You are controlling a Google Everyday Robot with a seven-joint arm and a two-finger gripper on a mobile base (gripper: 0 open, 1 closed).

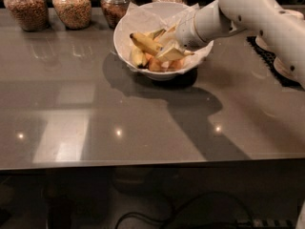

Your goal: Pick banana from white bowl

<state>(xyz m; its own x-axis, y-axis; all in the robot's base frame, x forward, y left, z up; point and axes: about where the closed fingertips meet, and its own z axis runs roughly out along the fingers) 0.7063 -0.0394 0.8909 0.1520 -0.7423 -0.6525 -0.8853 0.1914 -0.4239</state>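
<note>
The white bowl (122, 49), lined with crumpled white paper, stands at the back middle of the grey table. The long yellow banana (144, 42) lies in it, pointing up-left with a dark tip, beside a shorter banana (137, 57) and orange fruits (157, 64). My gripper (167, 46) reaches into the bowl from the right, low over the fruit, at the banana's right end. My white arm (248, 11) comes in from the upper right. The banana's right half is hidden behind the gripper.
Several glass jars of brown grain (71, 6) stand in a row behind the bowl along the back edge. A black mat (267, 56) with white objects lies at the right. The table's front edge (143, 165) runs across the lower frame.
</note>
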